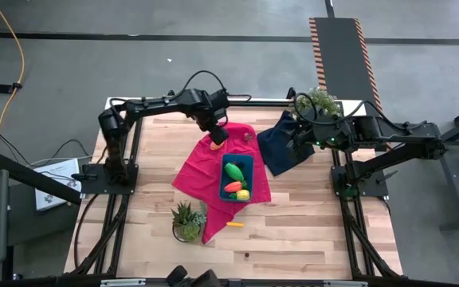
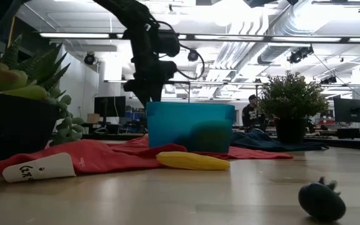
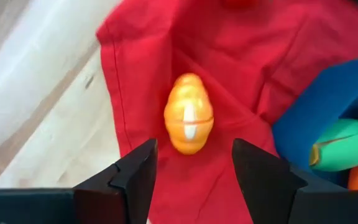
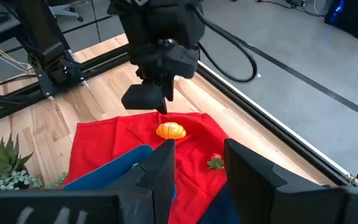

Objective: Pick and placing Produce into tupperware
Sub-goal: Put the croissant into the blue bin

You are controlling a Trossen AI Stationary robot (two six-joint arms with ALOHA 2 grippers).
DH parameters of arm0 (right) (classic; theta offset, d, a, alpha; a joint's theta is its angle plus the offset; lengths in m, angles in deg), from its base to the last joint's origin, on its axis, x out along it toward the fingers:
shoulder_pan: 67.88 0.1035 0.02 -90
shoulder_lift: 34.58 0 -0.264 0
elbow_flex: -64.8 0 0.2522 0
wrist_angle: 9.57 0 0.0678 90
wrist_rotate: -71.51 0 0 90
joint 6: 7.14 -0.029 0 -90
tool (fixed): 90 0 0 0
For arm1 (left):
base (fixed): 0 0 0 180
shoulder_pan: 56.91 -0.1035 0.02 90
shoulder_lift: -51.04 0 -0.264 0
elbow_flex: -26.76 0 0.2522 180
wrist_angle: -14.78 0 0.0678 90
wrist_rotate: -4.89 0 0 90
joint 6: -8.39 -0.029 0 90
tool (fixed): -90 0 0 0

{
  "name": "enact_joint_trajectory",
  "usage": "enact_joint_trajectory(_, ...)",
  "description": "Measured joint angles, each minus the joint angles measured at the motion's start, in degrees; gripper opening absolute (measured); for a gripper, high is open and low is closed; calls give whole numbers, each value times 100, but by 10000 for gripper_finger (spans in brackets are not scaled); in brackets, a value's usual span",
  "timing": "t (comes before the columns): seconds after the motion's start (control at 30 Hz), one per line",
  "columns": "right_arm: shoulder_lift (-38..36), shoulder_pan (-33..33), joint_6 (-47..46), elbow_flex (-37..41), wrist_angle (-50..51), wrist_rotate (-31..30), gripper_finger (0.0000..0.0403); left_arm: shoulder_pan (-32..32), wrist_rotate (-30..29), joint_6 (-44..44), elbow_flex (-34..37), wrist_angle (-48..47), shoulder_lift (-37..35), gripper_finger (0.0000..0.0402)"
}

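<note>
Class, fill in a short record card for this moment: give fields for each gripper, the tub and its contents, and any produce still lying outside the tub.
left gripper: open, hanging over the orange piece on the red cloth
right gripper: open, waiting over the navy cloth
tupperware: on the red cloth; holds a green piece, a red-orange piece and a yellow piece
produce outside: the orange piece; a small red piece on the red cloth; a yellow-orange piece on the table

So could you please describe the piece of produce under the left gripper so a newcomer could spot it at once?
Find the red cloth in the table's middle, then the teal tupperware on it. Beyond the tub, under the open left gripper, lies a ridged orange piece: alone on bare cloth, unlike those in the tub.
</note>
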Motion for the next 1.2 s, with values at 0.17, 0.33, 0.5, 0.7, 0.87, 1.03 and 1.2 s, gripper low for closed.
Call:
enact_joint_trajectory(0.17, -2, 0, -108, 0, -1, 2, 130, 0, -2, -110, -538, -305, 398, 196)
enact_joint_trajectory(0.33, -2, 0, -241, 0, 2, 2, 130, 0, -24, -121, -648, -366, 629, 194)
enact_joint_trajectory(0.5, -2, 0, -252, 0, 8, 3, 130, 0, -126, -226, -648, -610, 930, 193)
enact_joint_trajectory(0.7, -2, 0, -230, 0, 28, -24, 130, 2, -108, -273, -646, -638, 1135, 193)
enact_joint_trajectory(0.87, -2, 0, -249, 0, 28, -26, 130, 2, 52, -297, -646, -594, 1229, 193)
enact_joint_trajectory(1.03, -1, 0, -252, 0, 28, -26, 130, 4, 85, -327, -646, -421, 1240, 193)
enact_joint_trajectory(1.2, -2, 0, -252, 0, 28, -28, 130, 2, 226, -342, -646, -341, 1240, 193)
